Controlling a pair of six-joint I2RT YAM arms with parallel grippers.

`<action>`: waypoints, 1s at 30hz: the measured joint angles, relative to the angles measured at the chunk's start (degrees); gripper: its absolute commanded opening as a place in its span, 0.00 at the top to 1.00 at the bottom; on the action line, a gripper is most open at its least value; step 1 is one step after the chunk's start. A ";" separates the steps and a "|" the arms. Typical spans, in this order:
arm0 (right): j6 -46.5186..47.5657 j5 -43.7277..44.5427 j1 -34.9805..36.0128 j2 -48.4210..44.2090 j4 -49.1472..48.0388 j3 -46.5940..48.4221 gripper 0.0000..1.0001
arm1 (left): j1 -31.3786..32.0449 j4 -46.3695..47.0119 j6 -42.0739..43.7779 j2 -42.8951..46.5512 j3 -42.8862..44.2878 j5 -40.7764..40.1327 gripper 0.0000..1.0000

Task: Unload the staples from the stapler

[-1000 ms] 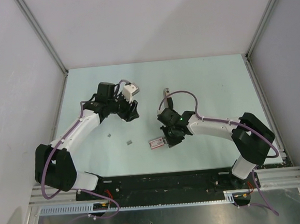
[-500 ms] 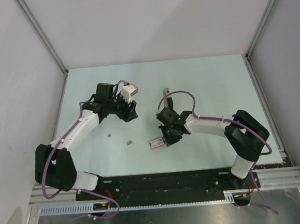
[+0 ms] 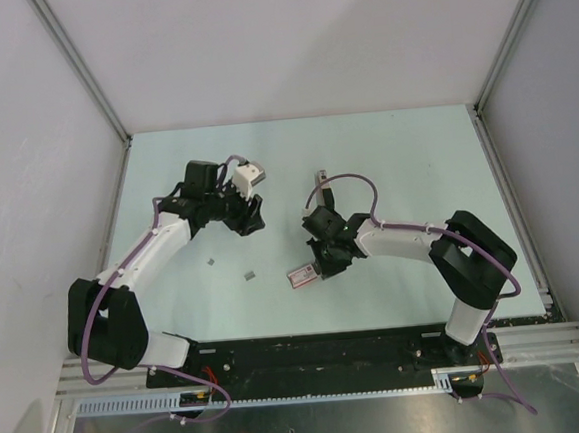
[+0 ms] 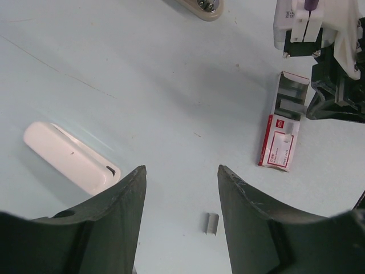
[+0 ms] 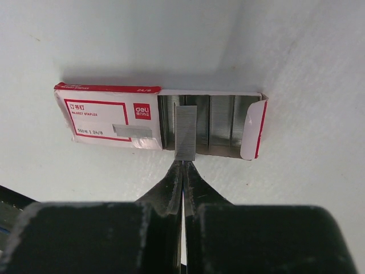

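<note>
We see L gripper (image 4: 181,171) fingers apart, empty; white stapler (image 4: 71,157) lies beside them, loose staples bit (image 4: 211,222) on table (image 4: 171,85) betw. them; to the right, R gripper (image 5: 183,165) fingers pinch a staples strip (image 5: 185,132) over the open packet (image 5: 108,117).

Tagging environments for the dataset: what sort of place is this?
Probably a lab robot test cell: pale table boxed in by plain panels, two robot arms bolted at its near edge, a stapler laid out as prop.
</note>
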State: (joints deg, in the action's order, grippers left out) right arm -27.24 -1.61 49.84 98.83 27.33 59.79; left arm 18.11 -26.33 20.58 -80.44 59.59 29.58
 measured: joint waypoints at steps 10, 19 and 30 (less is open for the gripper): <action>0.59 0.31 -0.13 0.15 0.04 1.46 1.00 | -0.04 -0.26 0.02 0.00 -0.81 0.15 0.42; 1.40 0.55 -0.37 0.15 0.24 2.71 1.00 | -0.04 -0.44 0.09 0.00 -1.75 0.22 0.41; 0.94 2.01 -0.37 -9.01 2.47 2.71 0.67 | 0.66 -3.50 5.46 0.09 -3.58 -2.32 0.38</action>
State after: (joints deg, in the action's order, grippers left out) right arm -26.30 0.40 49.47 89.82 29.80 62.50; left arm 18.76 -29.82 26.04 -80.36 56.01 27.27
